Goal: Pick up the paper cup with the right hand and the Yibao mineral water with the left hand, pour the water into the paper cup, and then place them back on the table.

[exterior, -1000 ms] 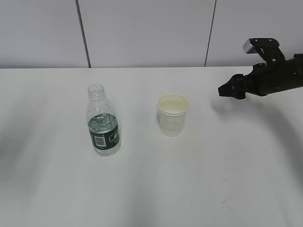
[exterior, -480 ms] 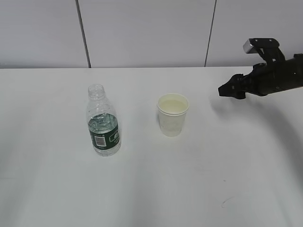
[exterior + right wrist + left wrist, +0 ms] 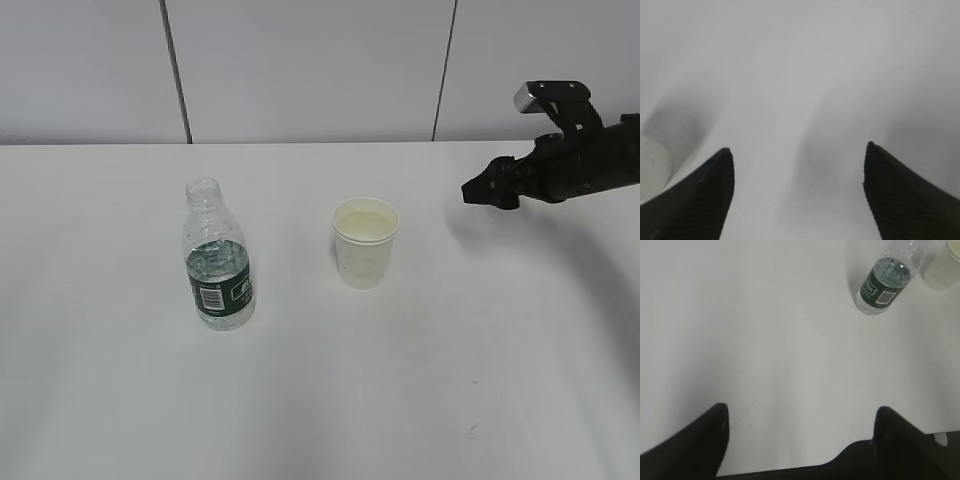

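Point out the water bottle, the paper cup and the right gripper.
Yibao mineral water (image 3: 220,290), exterior view, on its green label.
Paper cup (image 3: 363,262), exterior view, on its outer wall.
Right gripper (image 3: 797,192), right wrist view, midway between open fingertips.

On the bench (image 3: 420,400), the Yibao mineral water (image 3: 217,260) stood left of the paper cup (image 3: 365,242); the right hand (image 3: 482,191) hovered farther right.

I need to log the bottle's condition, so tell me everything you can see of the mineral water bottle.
The Yibao mineral water is a small clear ribbed plastic bottle with a dark green label and white barcode patch. It has no cap, and water fills its lower part. It stands upright on the white table, left of the paper cup with a gap between them. Nothing but the table touches it.
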